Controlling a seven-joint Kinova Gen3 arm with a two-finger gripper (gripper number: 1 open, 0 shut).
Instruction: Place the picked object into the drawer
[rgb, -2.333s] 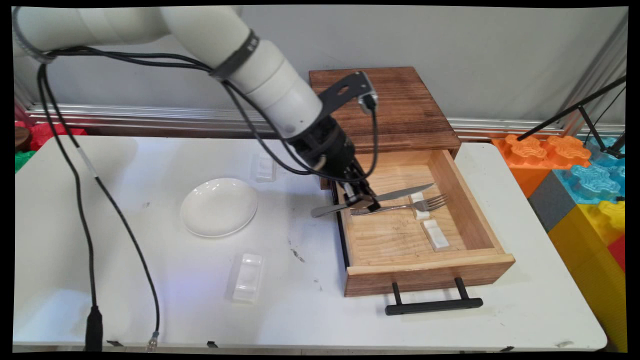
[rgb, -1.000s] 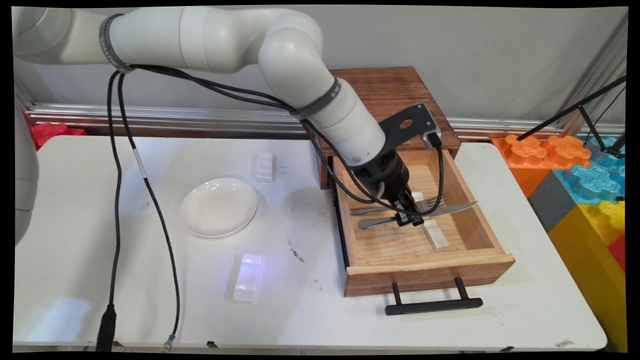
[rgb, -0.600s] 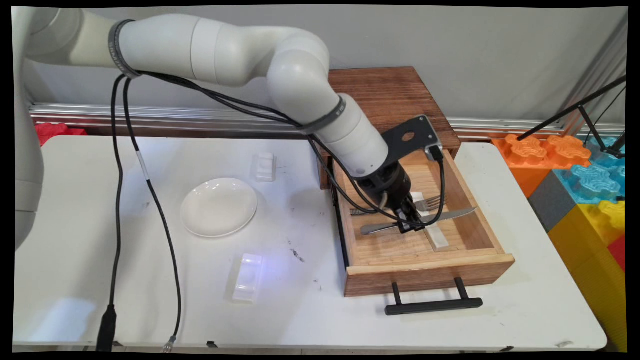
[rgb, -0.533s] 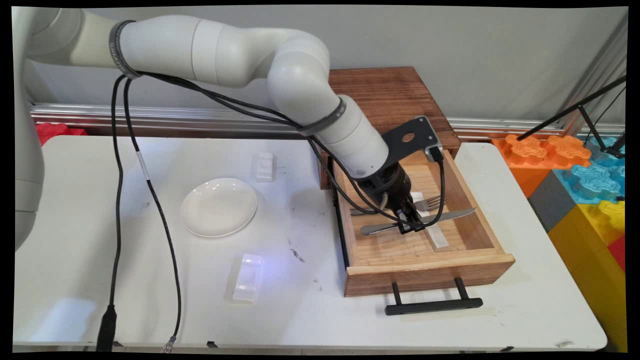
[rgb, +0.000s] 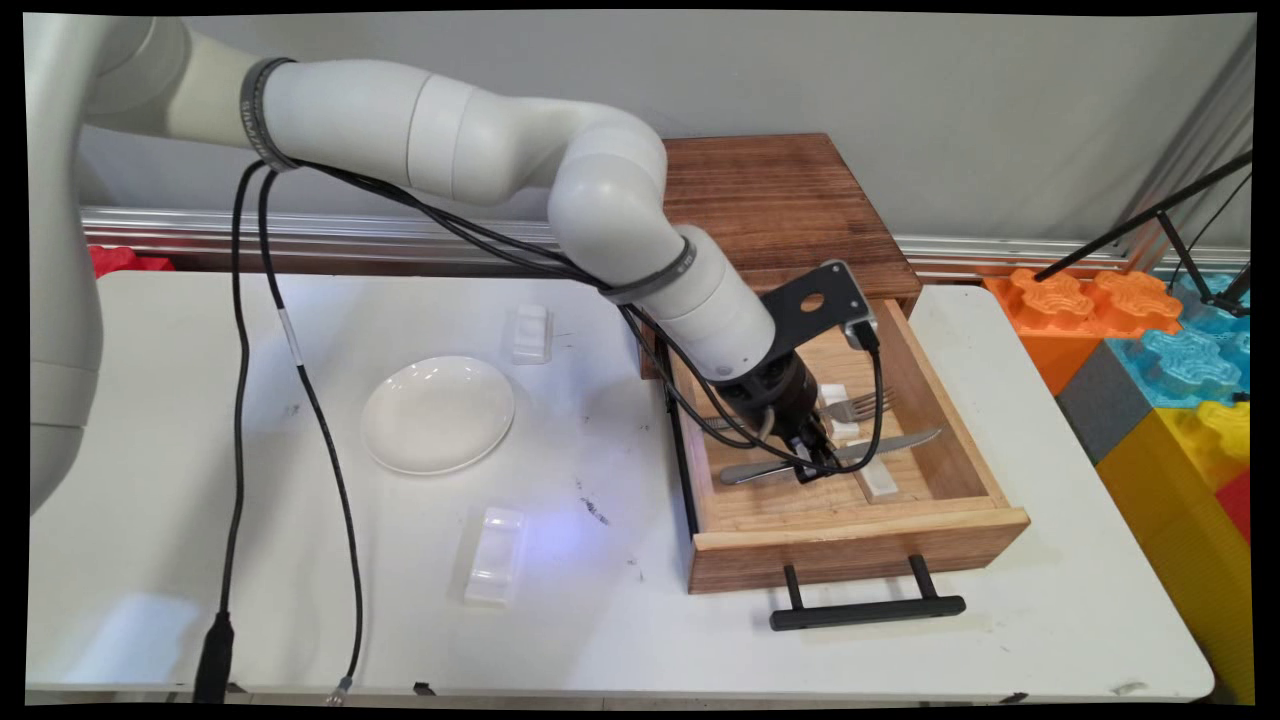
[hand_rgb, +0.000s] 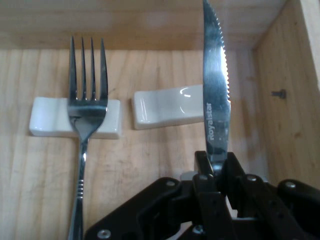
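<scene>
Claw (hand_rgb: 221, 172) pinching knife (hand_rgb: 216, 95) at mid-length, blade lying over the white rest (hand_rgb: 165, 106) inside the open drawer (rgb: 965, 525) at the desk's (rgb: 600, 620) right edge, matching fork (hand_rgb: 86, 115) propped on neighbouring rest (hand_rgb: 50, 117). Knife handle hiding under claw linkage in hand view; blade-to-rest contact not showing clearly.

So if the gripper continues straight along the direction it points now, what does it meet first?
Probably the wooden drawer floor. The black gripper, shut on the steel serrated knife, points down into the drawer; the blade crosses the white ceramic rest, though depth is unclear.
</scene>
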